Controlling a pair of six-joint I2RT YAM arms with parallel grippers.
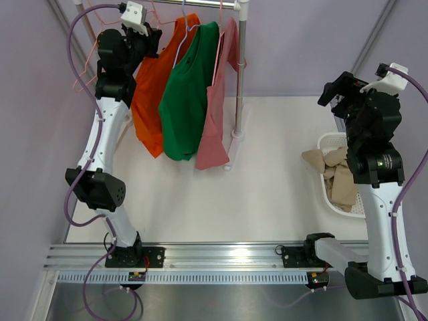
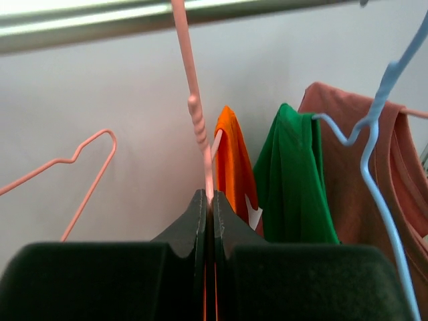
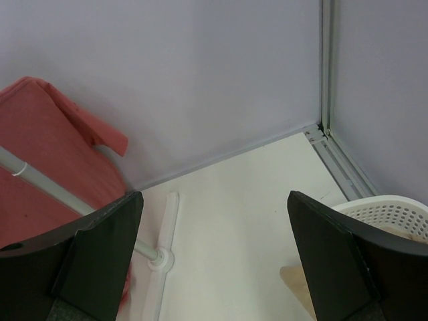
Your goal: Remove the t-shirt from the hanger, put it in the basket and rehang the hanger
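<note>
- The left gripper (image 2: 209,199) has its two fingers (image 2: 190,224) pressed together, with the thin neck of a pink hanger (image 2: 195,114) pinched between them. I'd guess it grips that low on the neck so the wire can't swing while the cloth is worked off.
- Just beyond those fingertips, a shade to their right, hangs the orange t-shirt (image 2: 232,164). Its collar appears to ride on that same hanger, so this looks to be the one meant to come off (nothing of it has slid free yet).
- Above the fingers the hanger's stem runs up to the rail (image 2: 100,23). The rail seems to carry the weight, so the gripper only has to steady things.
- Farther right of the fingers hang a green shirt (image 2: 294,180) and a salmon shirt (image 2: 381,174), with a blue hanger (image 2: 374,154) in front of them. Off to the fingers' left dangles an empty hanger (image 2: 83,164).
- The right gripper (image 3: 214,261) is spread wide with nothing between its fingers, and it is well apart from the rack.
- A white basket (image 3: 394,208) sits low beside the right gripper's right-hand finger and already holds beige clothes (image 1: 338,177). That is likely where the shirt will go.
- To my eye, this free hand must come across and tug a shoulder off the wire.
</note>
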